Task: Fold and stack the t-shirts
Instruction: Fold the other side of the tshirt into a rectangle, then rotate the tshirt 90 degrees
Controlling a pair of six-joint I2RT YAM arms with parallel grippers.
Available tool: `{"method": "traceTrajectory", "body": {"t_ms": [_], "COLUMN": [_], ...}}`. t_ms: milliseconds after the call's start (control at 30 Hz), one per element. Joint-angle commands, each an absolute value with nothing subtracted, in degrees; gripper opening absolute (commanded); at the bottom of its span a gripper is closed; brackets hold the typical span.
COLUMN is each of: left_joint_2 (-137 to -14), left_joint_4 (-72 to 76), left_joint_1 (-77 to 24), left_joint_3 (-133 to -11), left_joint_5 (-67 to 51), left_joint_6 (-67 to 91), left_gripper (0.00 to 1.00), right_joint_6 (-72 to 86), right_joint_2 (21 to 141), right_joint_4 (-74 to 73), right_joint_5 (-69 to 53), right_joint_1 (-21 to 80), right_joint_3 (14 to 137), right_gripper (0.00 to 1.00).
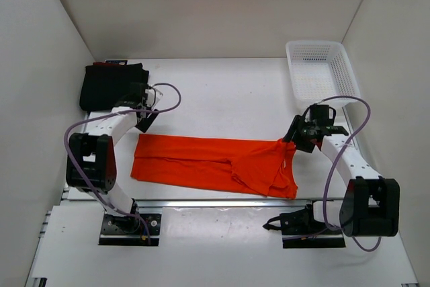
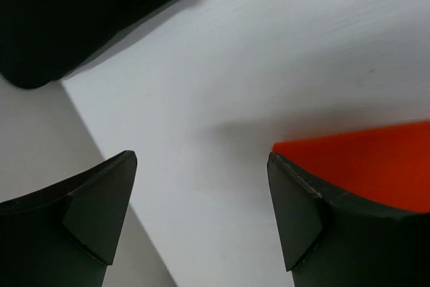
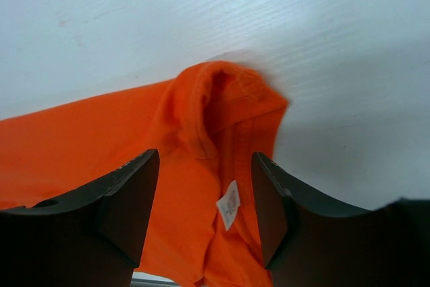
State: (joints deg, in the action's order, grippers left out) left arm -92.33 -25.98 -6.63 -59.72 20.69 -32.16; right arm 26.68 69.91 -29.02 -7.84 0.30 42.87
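Now mid-fold on the orange shirt [image 1: 201, 162]. Spread as a long strip across the middle of the table [image 1: 222, 92], left to right, already folded in along its length. Flat and neat on the left half; bunched and lumpy at the right end, with a small peak of cloth sticking up by the collar.

Just over that peak, the right gripper [image 1: 291, 139]: jaws partly apart, cloth between them but not pinched, so holding nothing by the look of it. At the far left corner of the strip, the left gripper [image 1: 146, 123]: wide, holding nothing, bare table between its fingers.

Far left, apart from the strip: the black shirt [image 1: 111, 87], folded, with a bit of dark red cloth [image 1: 107, 63] peeking out at its far edge. Probably the red shirt under it, but too little showing to be sure. Far right: the white basket [image 1: 316, 45], not part of the job.

Next, probably: smooth the lumpy right end, grab both ends, fold the strip across into a small square. Then up onto the black pile. Careful with the soft cloth; easy to drag out of shape.
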Motion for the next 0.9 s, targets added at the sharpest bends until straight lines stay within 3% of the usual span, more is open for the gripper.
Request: {"method": "traceTrajectory", "body": {"t_ms": [0, 167, 267, 333, 500, 567, 733, 867], "left_joint_2": [-95.7, -100.9, -103.0, -103.4, -101.7, -100.7, -97.4, -95.6], "left_joint_4": [-30.2, -28.7, -28.6, -28.5, -31.4, -32.9, -37.3, -39.9], "left_joint_1": [-8.4, -9.1, -8.9, -8.8, -7.9, -6.4, -3.8, -2.1], "left_joint_3": [-63.5, -64.3, -64.2, -63.1, -59.6, -58.6, -56.1, -54.4], "left_joint_5": [11.6, 14.9, 16.8, 17.2, 16.6, 16.2, 16.2, 17.1], "left_joint_6": [-29.5, -29.3, -29.4, -30.4, -31.9, -31.9, -31.6, -31.2], "left_gripper": [0.9, 0.87, 0.75, 0.64, 0.23, 0.17, 0.16, 0.16], "right_joint_6": [24.0, 24.6, 23.3, 22.7, 20.1, 18.6, 12.7, 12.5], "right_joint_2": [73.6, 81.1, 87.0, 91.0, 99.5, 100.6, 108.5, 124.3], "right_joint_4": [-26.6, -21.5, -22.4, -24.4, -26.3, -25.7, -27.1, -33.7], "right_joint_5": [-6.1, -6.0, -6.1, -6.3, -10.2, -9.5, -6.3, -5.0], "right_joint_1": [0.1, 0.4, 0.9, 1.2, 2.6, 4.5, 12.4, 14.6], "right_joint_3": [42.3, 43.7, 47.1, 50.5, 58.1, 62.4, 78.9, 105.8], "right_gripper": [0.55, 0.55, 0.51, 0.35, 0.0, 0.0, 0.0, 0.08]}}
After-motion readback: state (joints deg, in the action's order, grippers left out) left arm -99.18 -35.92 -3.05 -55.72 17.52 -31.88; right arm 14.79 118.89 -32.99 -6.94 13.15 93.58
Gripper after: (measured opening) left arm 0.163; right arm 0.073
